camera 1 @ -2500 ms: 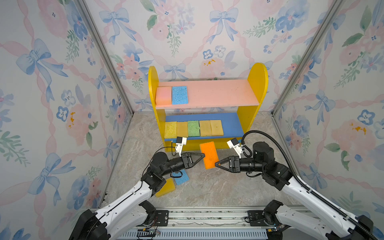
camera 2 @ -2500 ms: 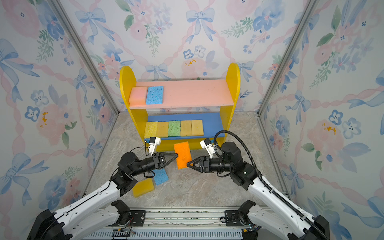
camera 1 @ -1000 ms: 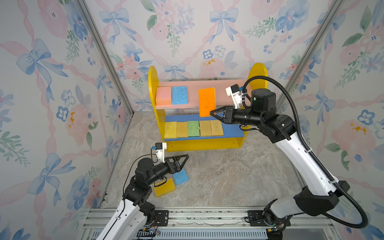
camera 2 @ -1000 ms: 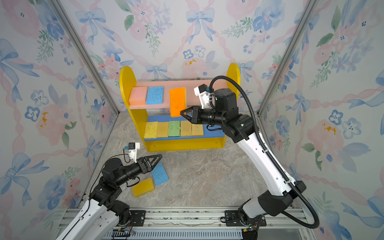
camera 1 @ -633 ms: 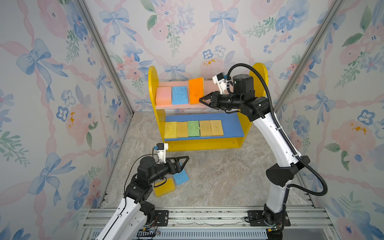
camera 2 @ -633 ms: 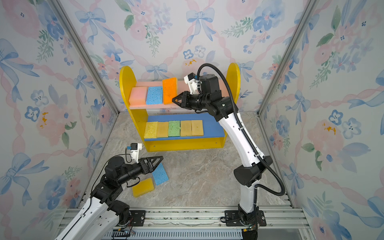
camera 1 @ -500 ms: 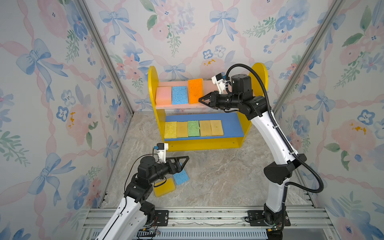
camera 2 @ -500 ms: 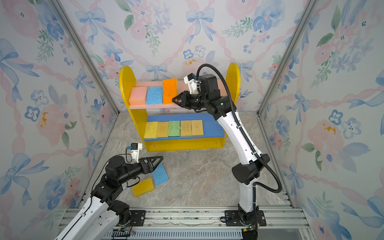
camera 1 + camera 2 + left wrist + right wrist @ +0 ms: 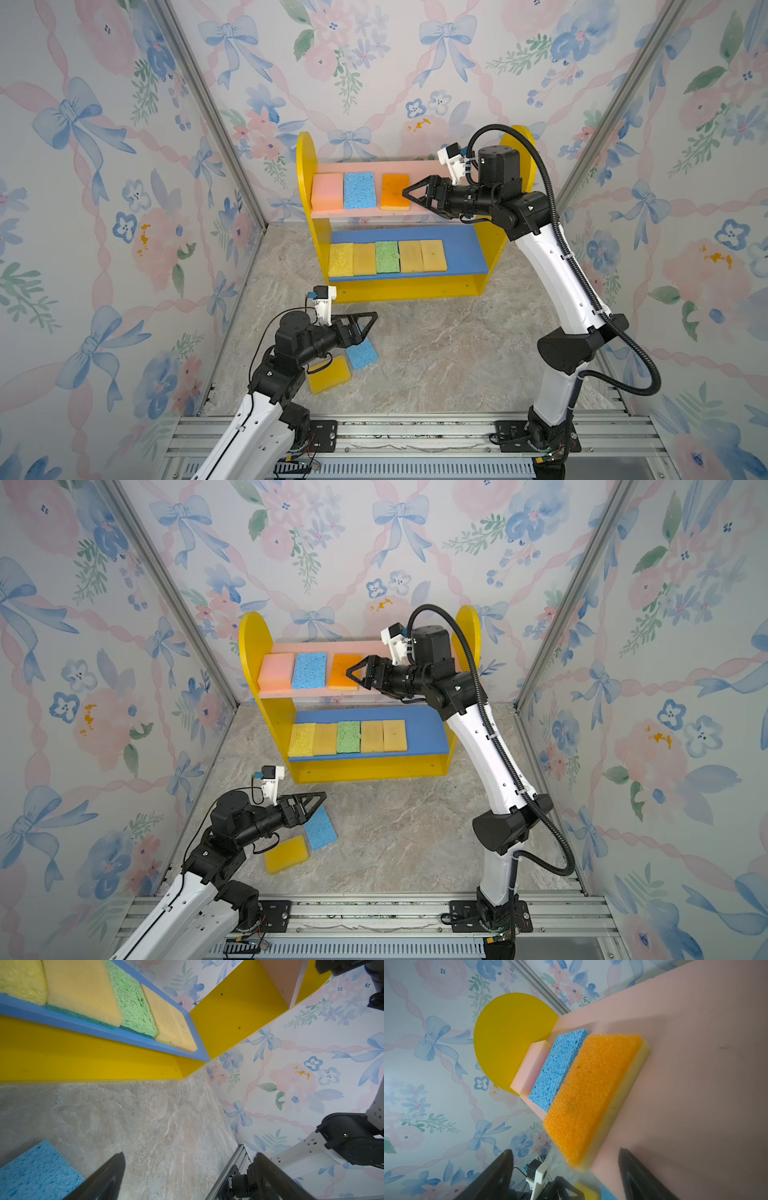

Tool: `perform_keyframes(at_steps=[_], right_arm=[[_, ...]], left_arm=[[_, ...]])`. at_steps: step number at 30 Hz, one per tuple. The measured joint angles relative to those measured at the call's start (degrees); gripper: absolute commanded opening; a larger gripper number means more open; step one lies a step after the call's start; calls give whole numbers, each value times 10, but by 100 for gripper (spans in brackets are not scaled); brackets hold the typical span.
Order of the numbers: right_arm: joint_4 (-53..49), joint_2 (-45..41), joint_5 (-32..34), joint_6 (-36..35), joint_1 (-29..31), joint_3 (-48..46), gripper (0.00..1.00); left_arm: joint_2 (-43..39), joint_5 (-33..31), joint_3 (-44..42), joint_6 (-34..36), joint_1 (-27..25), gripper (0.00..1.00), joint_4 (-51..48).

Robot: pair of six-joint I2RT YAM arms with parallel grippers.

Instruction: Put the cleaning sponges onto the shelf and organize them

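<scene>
While the shelf [image 9: 305, 166] bears three sponges [image 9: 359, 190] on top and five below, the right gripper [image 9: 405, 193], wide open and empty, sits at 3 o'clock of the orange sponge [image 9: 392, 189]. At the shelf's 7 o'clock the left gripper [image 9: 372, 316] hovers likewise.

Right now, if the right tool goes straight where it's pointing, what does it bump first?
Probably the orange sponge on the pink upper board, right ahead of the open right tool; the gap is hard to judge.
</scene>
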Motion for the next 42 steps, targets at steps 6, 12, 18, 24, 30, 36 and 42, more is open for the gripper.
perform_keyframes(at_steps=[6, 12, 18, 24, 30, 36, 42], right_arm=[[-15, -91, 50, -24, -11, -95, 87], [29, -275, 55, -22, -37, -335, 90], [61, -433, 46, -21, -68, -590, 93], [57, -497, 35, -24, -68, -739, 94], [58, -535, 31, -30, -68, -763, 96], [52, -541, 27, -49, -68, -763, 97], [42, -569, 27, -68, -72, -763, 99]], left_arm=[[10, 1, 56, 0, 0, 98, -17], [104, 3, 236, 0, -23, 98, -16], [250, -13, 459, 14, -104, 98, -5], [462, -23, 714, 32, -143, 98, 3], [655, -23, 933, 37, -168, 98, 4], [804, -18, 1088, 25, -175, 98, -3], [860, -18, 1135, 12, -162, 98, -12]])
